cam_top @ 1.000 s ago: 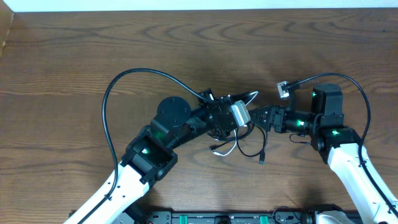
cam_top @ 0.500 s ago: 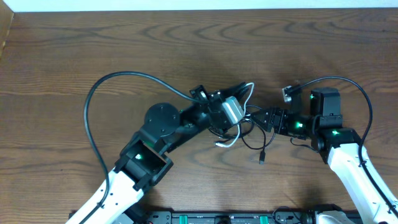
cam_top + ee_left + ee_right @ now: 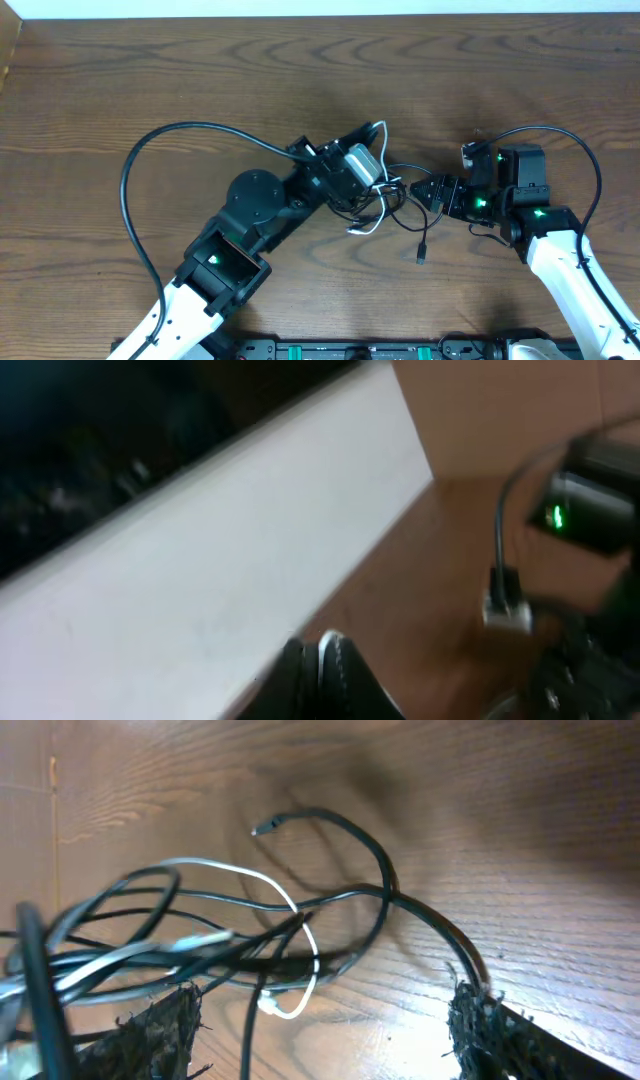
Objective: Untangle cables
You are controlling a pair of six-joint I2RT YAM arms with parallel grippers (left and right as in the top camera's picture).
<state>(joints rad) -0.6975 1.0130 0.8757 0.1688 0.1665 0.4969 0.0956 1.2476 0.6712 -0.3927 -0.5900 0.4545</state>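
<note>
Black and white cables (image 3: 388, 203) sit in one knot on the table (image 3: 200, 80) between the arms, so we judge nearly everything is left: left gripper (image 3: 374, 133) pinched shut, apparently on a strand, right gripper (image 3: 420, 188) spread wide at the loops, gripping nothing.

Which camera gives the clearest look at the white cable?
The right wrist view: the white cable loops close-up across the black cable. Overhead shows a long stretch of it, but from farther off; the left wrist view is too blurred to tell.
</note>
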